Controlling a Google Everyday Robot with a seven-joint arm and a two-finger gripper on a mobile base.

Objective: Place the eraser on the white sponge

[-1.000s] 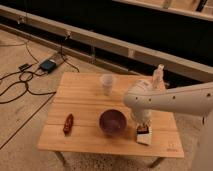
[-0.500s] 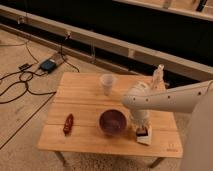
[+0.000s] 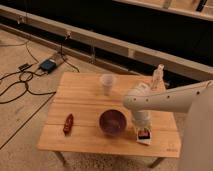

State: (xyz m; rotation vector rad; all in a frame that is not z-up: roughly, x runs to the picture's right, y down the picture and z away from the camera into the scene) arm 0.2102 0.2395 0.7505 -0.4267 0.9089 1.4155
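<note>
The eraser [image 3: 144,133], a small dark block with a reddish edge, lies right at the tip of my gripper [image 3: 143,130] near the table's front right. My gripper points down from the white arm and is shut on the eraser. Just beneath it, the white sponge [image 3: 145,140] lies flat on the wood as a small off-white pad, and the eraser rests on or just above its top. The arm hides the gripper's upper part.
A purple bowl [image 3: 112,121] stands just left of the gripper. A translucent cup [image 3: 107,82] is at the back middle, a pale bottle [image 3: 158,76] at the back right, and a slim dark-red object [image 3: 68,123] at the front left of the wooden table [image 3: 80,100]. Cables and a blue device [image 3: 48,65] lie on the floor.
Almost nothing differs. The arm and gripper stay over the white sponge with the eraser at the tip, and the other objects have not moved.
</note>
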